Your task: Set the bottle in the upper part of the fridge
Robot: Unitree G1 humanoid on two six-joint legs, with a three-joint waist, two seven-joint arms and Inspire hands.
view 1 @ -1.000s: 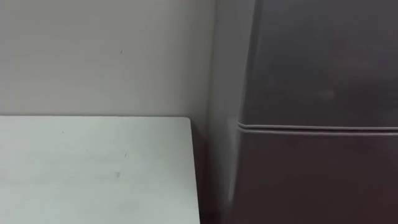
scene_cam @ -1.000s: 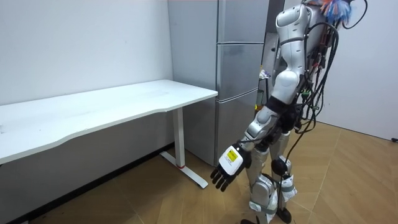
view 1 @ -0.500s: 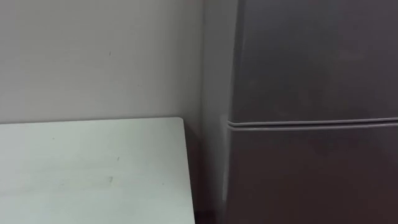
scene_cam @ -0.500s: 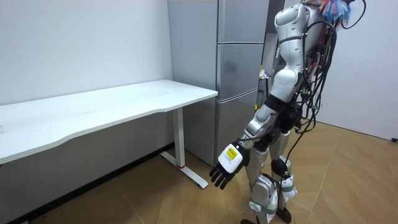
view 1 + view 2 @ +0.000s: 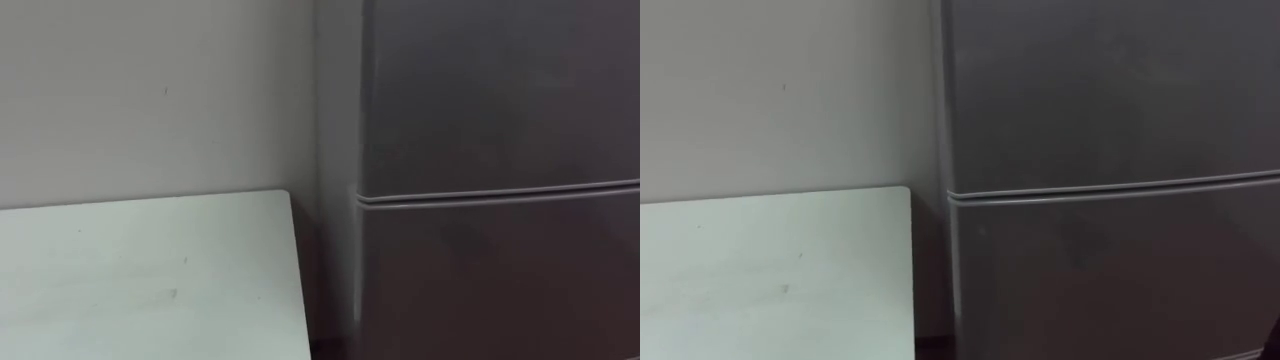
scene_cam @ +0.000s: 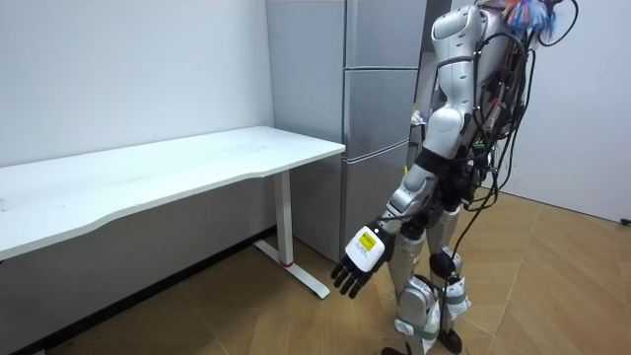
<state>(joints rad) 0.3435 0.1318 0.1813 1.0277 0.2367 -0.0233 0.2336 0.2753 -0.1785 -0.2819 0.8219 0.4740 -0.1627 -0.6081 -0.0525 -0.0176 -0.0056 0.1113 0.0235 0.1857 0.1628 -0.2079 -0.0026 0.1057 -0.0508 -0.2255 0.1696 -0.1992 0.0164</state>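
A tall grey fridge (image 5: pixel 500 100) fills the right of the eye views, its doors closed. A horizontal seam (image 5: pixel 500 190) splits an upper door from a lower door (image 5: pixel 500 280). In the room view I stand upright close in front of the fridge (image 6: pixel 375 108), facing it. My left hand (image 6: pixel 358 266) hangs low at my side with straight fingers, holding nothing.
A white table (image 5: pixel 150 270) stands against the wall to the left of the fridge, with a narrow dark gap between them. In the room view the table (image 6: pixel 197 163) runs off to that view's left. Wooden floor (image 6: pixel 552 286) lies open behind me.
The eye view has shifted, so the fridge and table edge now sit further left: the camera turned right. My left hand hangs as before.
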